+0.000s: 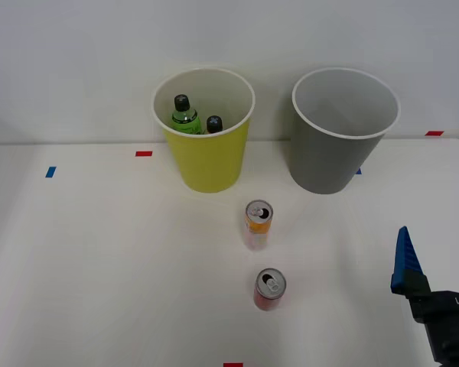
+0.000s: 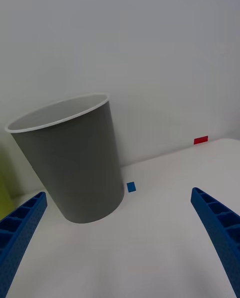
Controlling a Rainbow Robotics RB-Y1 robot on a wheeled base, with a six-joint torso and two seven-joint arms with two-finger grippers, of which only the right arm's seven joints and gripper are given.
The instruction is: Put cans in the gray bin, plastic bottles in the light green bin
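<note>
Inside light green bin (image 1: 206, 164) — plastic bottles (image 1: 185, 115)

A white table (image 1: 99, 260) with small red and blue tape marks meets a plain pale wall (image 1: 76, 61).

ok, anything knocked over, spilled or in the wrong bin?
Nothing stands out. Both bottles sit in the light green bin, the gray bin stands upright, and the two cans stand upright on the table. No spill.
</note>
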